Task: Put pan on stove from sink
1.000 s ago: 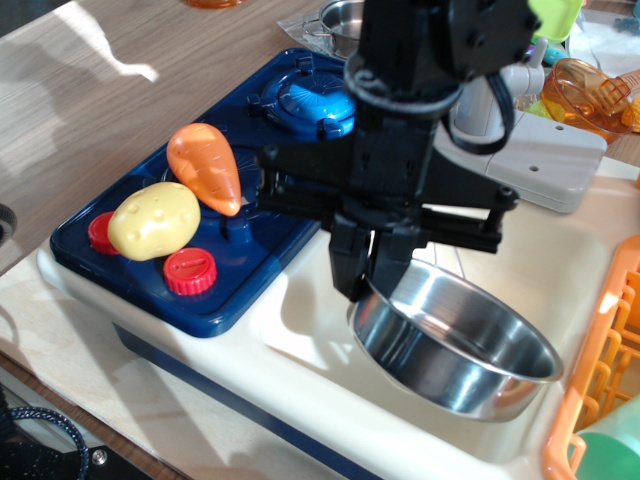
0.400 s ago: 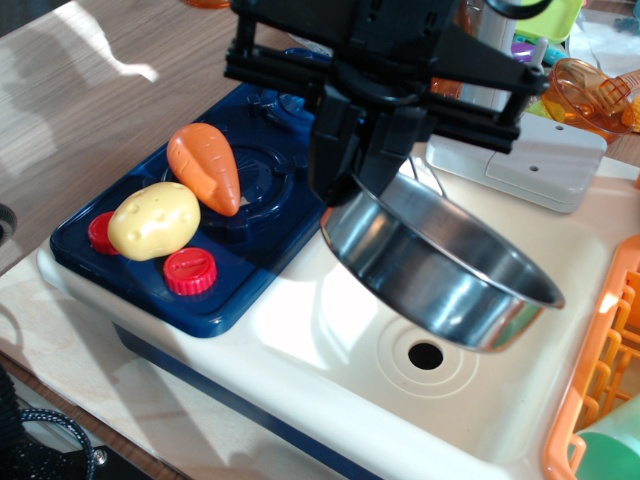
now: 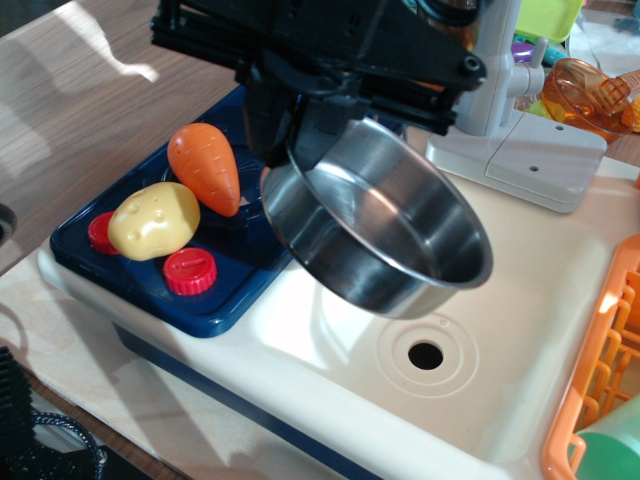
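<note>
My black gripper (image 3: 285, 135) is shut on the left rim of the shiny steel pan (image 3: 385, 225). The pan hangs tilted in the air, above the seam between the dark blue stove (image 3: 130, 275) and the cream-white sink (image 3: 470, 400). The sink basin is bare, with its round drain hole (image 3: 425, 354) showing. On the stove an orange toy carrot (image 3: 205, 165) lies on the near burner, and a yellow toy potato (image 3: 153, 220) lies beside two red knobs (image 3: 189, 271). The far burner is hidden behind my arm.
A pale grey faucet (image 3: 500, 70) stands behind the sink. An orange dish rack (image 3: 600, 370) holding a green object lines the right edge. Orange and coloured toys (image 3: 590, 95) sit at the back right. Wooden tabletop (image 3: 90, 110) lies to the left.
The pan has been lifted out of the sink and carried up and left toward the stove, tilting more as it went. The drain hole has come into view.
</note>
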`<state>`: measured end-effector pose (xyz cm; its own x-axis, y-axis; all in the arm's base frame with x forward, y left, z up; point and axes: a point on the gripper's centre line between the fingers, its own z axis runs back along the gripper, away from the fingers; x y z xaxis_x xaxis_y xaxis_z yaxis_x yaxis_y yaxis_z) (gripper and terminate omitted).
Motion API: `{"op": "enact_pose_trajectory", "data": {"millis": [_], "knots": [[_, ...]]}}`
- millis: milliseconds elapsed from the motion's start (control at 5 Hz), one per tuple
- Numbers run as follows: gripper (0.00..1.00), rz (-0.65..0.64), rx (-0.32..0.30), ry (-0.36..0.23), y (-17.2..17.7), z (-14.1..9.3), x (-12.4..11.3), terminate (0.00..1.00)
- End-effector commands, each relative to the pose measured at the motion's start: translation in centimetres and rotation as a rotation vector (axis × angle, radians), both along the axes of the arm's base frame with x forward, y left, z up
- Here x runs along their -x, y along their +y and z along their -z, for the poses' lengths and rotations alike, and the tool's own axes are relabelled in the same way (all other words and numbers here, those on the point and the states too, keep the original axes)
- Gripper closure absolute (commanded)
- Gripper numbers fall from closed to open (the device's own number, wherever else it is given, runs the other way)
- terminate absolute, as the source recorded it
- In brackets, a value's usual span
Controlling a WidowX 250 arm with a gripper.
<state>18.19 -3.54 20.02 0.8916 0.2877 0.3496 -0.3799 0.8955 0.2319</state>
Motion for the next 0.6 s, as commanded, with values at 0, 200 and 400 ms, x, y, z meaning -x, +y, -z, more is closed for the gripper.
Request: {"op": "enact_pose_trajectory", "data": {"millis": [0, 200, 400], "knots": [[1.0, 0.093, -0.016, -0.096, 3.6, -1.2, -3.5, 0.0], [1.0, 0.181, -0.048, -0.141, 6.3, -0.9, -6.0, 0.0], [1.0, 0.28, -0.061, -0.183, 9.2, -0.8, -8.2, 1.0]]}}
